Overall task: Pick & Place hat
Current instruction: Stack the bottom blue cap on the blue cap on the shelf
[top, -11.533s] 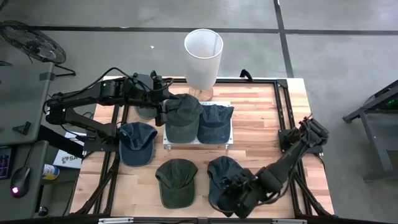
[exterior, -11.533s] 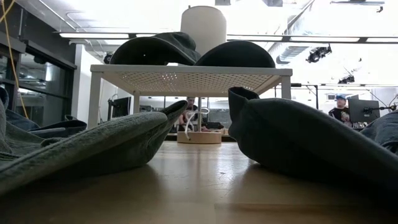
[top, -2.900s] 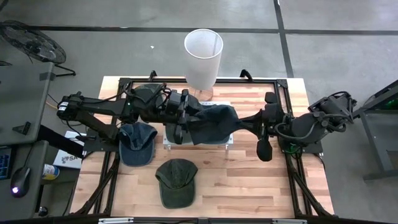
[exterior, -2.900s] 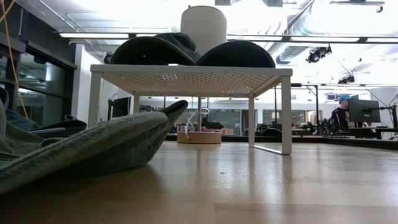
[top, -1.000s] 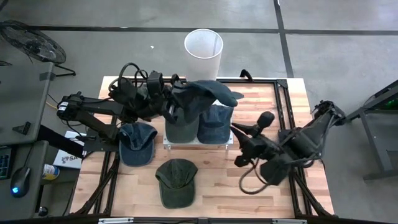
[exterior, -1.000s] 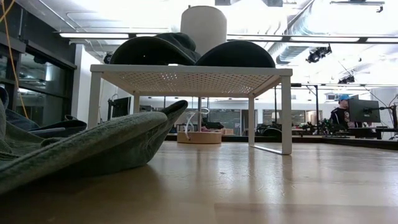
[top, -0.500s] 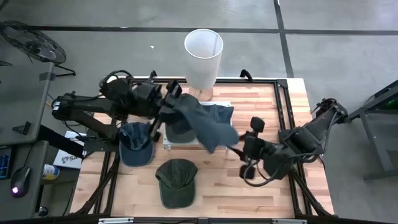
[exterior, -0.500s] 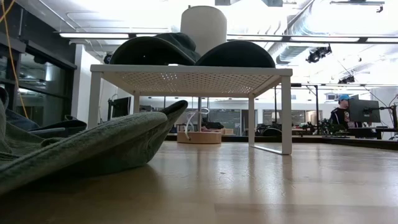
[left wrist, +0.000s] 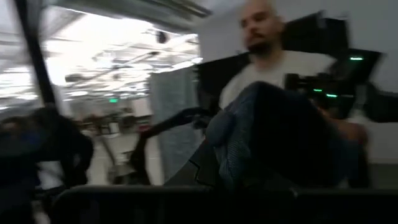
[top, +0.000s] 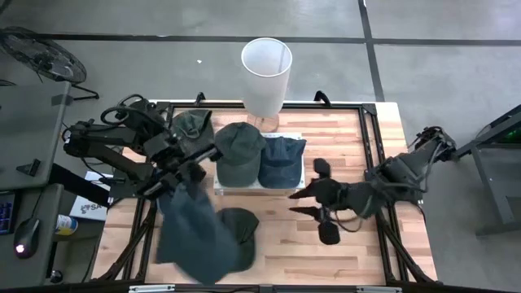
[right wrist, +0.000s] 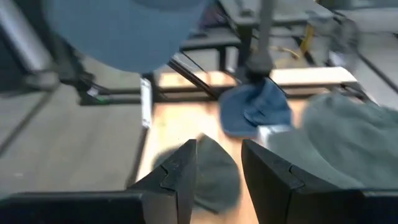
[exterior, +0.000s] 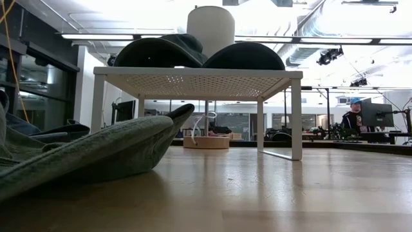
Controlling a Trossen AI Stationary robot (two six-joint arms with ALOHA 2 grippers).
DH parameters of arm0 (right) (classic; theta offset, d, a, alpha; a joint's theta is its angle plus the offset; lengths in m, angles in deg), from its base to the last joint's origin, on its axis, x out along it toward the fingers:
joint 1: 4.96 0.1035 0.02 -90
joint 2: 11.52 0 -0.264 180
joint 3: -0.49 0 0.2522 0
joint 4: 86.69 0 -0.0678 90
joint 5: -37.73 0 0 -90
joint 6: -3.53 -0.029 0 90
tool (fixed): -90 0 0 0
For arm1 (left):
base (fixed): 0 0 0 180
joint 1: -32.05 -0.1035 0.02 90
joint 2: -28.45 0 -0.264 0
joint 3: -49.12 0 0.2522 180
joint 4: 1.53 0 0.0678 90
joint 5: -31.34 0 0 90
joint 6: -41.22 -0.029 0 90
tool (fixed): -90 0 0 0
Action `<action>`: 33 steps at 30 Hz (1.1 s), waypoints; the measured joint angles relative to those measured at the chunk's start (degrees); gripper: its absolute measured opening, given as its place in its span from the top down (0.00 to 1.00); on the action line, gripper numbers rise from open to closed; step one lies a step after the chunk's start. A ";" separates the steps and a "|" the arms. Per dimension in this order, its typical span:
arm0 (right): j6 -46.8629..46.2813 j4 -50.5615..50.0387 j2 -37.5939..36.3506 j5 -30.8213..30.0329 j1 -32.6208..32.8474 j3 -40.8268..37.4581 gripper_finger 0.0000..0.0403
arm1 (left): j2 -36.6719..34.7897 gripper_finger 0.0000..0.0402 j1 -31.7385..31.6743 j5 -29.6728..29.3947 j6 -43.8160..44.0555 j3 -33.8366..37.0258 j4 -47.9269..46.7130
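My left gripper (top: 186,169) is over the table's left half, shut on a dark blue hat (top: 195,236), which shows blurred over the near left part of the table. That hat partly covers a green hat (top: 244,229) lying on the table. A white rack (top: 259,185) carries a green hat (top: 238,150) and a blue hat (top: 282,156) on its top. Another green hat (top: 192,126) lies at the far left. My right gripper (top: 305,198) stands open right of the rack, pointing toward the table's left, with nothing between its fingers (right wrist: 180,177). My left gripper holds the dark blue hat by an edge at its far end (top: 184,184); blur keeps me from telling which part this is. The hat is lifted clear and spreads from the fingers toward the table's near edge. In the left wrist view it bunches close in front (left wrist: 273,137).
A tall white bin (top: 266,65) stands beyond the table's far edge. Black frame rails (top: 370,138) run along the table's sides. In the low view the green hat (exterior: 84,154) fills the near left. A person (left wrist: 267,56) shows beyond the table in the left wrist view.
My left gripper has swung from above the rack toward the table's left and near edge, carrying the dark blue hat. The hat has gone from over the rack's far side, across it, to over the near left of the table. My right gripper has shifted toward the table's left.
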 joint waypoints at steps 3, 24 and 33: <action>4.39 8.40 1.09 6.71 -2.48 -1.70 0.70 | 0.10 1.00 1.61 3.77 -1.71 0.02 -0.21; 1.27 64.09 12.05 35.22 -14.46 -16.46 0.54 | 0.08 1.00 12.17 2.62 -14.95 0.02 0.67; -13.25 80.48 21.15 43.15 -16.38 -16.41 0.37 | 0.62 1.00 11.22 4.30 -23.16 0.02 1.00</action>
